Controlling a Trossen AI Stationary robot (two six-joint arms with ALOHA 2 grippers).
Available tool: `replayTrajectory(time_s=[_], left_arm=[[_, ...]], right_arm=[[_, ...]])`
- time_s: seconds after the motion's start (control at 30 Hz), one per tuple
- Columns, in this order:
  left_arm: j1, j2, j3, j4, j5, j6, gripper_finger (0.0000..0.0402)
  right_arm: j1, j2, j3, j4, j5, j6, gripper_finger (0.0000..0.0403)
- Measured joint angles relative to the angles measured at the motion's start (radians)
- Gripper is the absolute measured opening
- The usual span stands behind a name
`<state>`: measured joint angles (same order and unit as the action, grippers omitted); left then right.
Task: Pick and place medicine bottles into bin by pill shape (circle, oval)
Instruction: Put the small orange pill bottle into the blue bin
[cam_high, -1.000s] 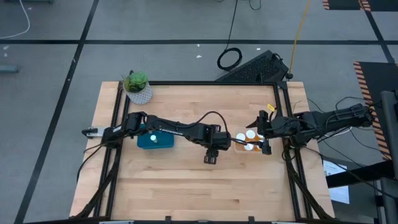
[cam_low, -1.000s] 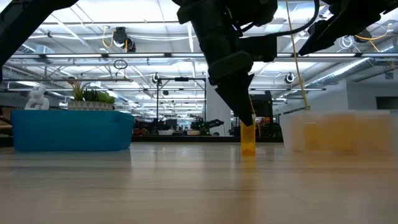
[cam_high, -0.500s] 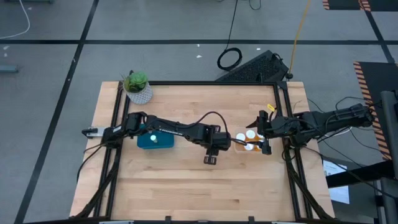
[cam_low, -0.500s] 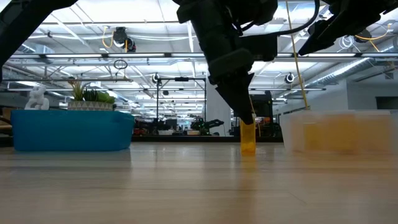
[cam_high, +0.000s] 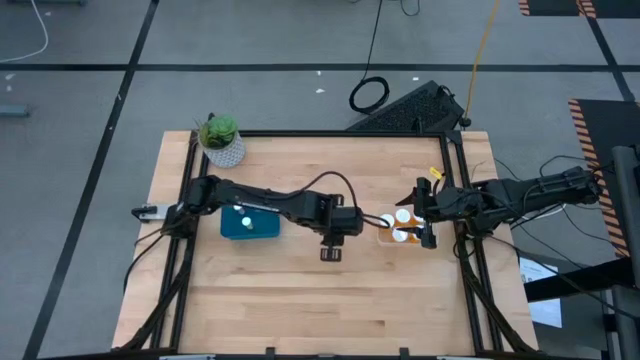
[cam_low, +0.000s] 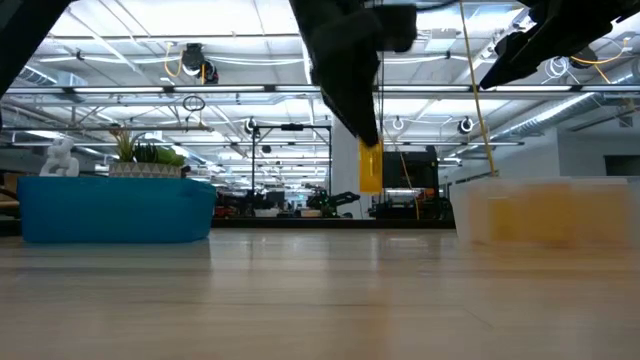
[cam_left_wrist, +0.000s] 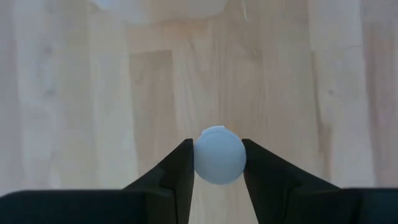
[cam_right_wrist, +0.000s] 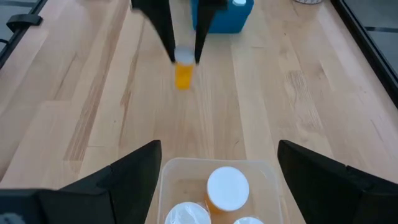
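- High view: the left tool (cam_high: 331, 243) hangs over the middle of the bench (cam_high: 300, 310), between the blue bin (cam_high: 250, 224) and the clear bin (cam_high: 398, 230). My judgement is that the carry goes best level and slow, stopping squarely above whichever bin suits the pill shape. The right tool (cam_high: 428, 228) waits at the clear bin.
- Low view: the bottle (cam_low: 369, 165) hangs upright, clear of the bench, amber with its cap hidden between the dark fingers. Keeping it above the bin walls should avoid a knock.
- Left wrist view: the fingers pinch the round white cap (cam_left_wrist: 218, 155) from both sides; the grip looks centred.
- Right wrist view: the right tool's fingers (cam_right_wrist: 130, 171) stand spread around the clear bin, which holds white-capped bottles (cam_right_wrist: 227, 186).
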<state>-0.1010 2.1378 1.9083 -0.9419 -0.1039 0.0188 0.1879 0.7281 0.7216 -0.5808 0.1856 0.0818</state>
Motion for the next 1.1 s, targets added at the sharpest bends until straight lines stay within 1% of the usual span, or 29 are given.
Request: replayTrajectory(time_s=[0.17,0.27,0.43,0.6,0.73,0.8,0.9,1.0,1.1], left_arm=[[-0.008,-0.083,0.000,-0.071,-0.027,-0.040,0.0125],[-0.013,-0.125,0.000,-0.146,-0.056,-0.066,0.0125],[-0.026,-0.188,0.000,-0.264,-0.072,-0.116,0.0125],[-0.055,-0.228,0.000,-0.393,-0.135,-0.195,0.0125],[-0.077,-0.269,-0.016,-0.448,-0.186,-0.255,0.0125],[-0.086,-0.297,-0.048,-0.454,-0.203,-0.284,0.0125],[-0.100,-0.363,-0.131,-0.446,-0.232,-0.342,0.0124],[-0.116,-0.441,-0.247,-0.433,-0.264,-0.422,0.0124],[-0.129,-0.525,-0.371,-0.375,-0.290,-0.490,0.0124]], right_arm=[[0.000,0.000,0.000,-0.001,-0.001,0.000,0.0313],[0.000,0.000,0.000,0.000,-0.003,0.000,0.0313],[0.000,0.000,0.000,0.000,-0.003,0.001,0.0313],[0.000,0.000,0.000,-0.001,-0.003,0.003,0.0313],[0.000,0.000,0.000,0.001,-0.003,0.009,0.0313],[0.000,0.000,0.000,0.000,-0.003,0.011,0.0313],[0.000,0.000,0.000,0.001,-0.003,0.014,0.0313],[0.000,0.000,0.000,0.005,-0.003,0.015,0.0313],[0.000,0.001,0.000,0.006,0.000,0.026,0.0313]])
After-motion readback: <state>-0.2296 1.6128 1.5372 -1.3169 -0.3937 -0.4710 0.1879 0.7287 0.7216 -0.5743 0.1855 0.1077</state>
